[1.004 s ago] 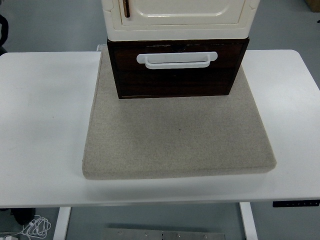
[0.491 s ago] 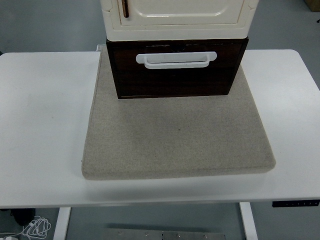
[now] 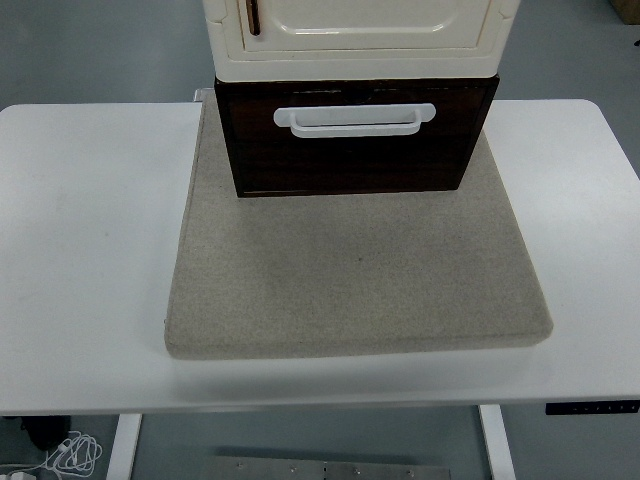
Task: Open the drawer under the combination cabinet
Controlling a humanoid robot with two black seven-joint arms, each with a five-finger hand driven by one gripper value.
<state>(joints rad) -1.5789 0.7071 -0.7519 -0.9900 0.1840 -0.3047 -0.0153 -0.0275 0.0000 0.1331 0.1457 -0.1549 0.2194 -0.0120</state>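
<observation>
On the mat [image 3: 350, 280], drawer [image 3: 355, 160] front facing camera

Drawer [image 3: 355, 150] under cabinet [image 3: 360, 38], both at mat's [image 3: 355, 285] far edge, mat on table [image 3: 85, 250]

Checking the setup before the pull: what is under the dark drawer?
The dark drawer stands on a beige mat on the white table. The mat beneath the drawer is hidden.

Dark brown drawer [image 3: 355, 150] w/ white handle [image 3: 354, 118], cream cabinet [image 3: 360, 35], beige mat [image 3: 355, 280], white table [image 3: 90, 250].
</observation>
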